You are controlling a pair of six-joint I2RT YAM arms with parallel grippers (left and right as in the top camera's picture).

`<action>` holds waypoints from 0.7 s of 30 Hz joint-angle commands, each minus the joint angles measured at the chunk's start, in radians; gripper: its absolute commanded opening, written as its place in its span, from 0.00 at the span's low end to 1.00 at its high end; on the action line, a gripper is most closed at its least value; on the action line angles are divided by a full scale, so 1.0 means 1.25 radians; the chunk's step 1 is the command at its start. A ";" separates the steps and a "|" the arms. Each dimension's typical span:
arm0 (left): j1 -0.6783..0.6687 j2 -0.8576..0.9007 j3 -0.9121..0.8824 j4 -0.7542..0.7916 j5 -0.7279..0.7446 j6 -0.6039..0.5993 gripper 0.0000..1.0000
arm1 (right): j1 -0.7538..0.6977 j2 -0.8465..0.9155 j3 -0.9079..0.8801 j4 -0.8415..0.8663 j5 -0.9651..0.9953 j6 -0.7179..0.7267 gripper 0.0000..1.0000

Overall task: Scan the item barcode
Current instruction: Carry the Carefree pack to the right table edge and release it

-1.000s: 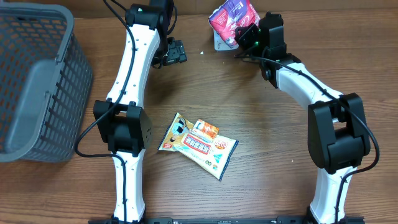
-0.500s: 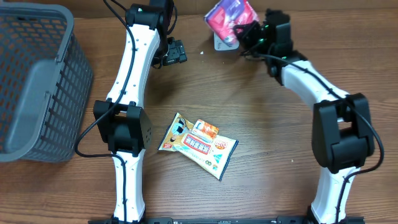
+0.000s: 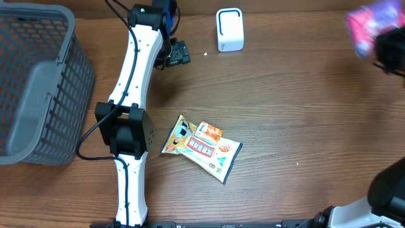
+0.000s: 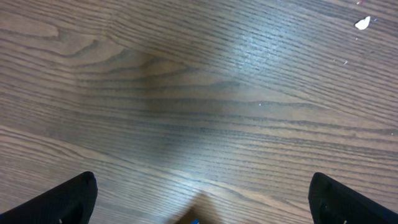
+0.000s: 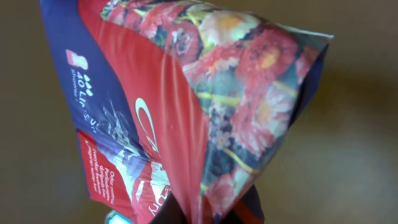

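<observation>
A red and purple flowered packet (image 5: 186, 106) fills the right wrist view, and my right gripper (image 5: 208, 214) is shut on its lower fold. From above, that packet (image 3: 373, 26) is a blur at the far right edge, with the right gripper (image 3: 380, 47) just under it, well away from the white barcode scanner (image 3: 230, 38) at the back of the table. My left gripper (image 3: 178, 53) hangs open left of the scanner. In its wrist view the dark fingertips (image 4: 68, 199) stand far apart over bare wood, with nothing between them.
A yellow and orange snack packet (image 3: 202, 147) lies flat mid-table. A grey plastic basket (image 3: 38, 82) stands at the far left. A small white crumb (image 3: 205, 54) lies left of the scanner.
My right arm has swung from the scanner to the table's far right edge with the flowered packet in its grip. The scanner is now uncovered. The left arm has not moved.
</observation>
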 commanded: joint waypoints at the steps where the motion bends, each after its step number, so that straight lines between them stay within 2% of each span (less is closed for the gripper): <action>1: 0.002 0.006 -0.004 0.000 -0.002 -0.009 1.00 | -0.093 0.023 0.001 -0.091 0.071 -0.014 0.04; 8: 0.002 0.006 -0.004 0.000 -0.002 -0.009 1.00 | -0.165 0.058 0.000 -0.158 0.262 -0.100 0.04; 14: 0.002 0.006 -0.004 0.000 -0.002 -0.009 1.00 | -0.176 0.058 0.000 -0.161 0.330 -0.121 0.04; 21: 0.002 0.006 -0.004 0.000 -0.002 -0.009 1.00 | -0.176 0.062 -0.001 -0.156 0.391 -0.121 0.19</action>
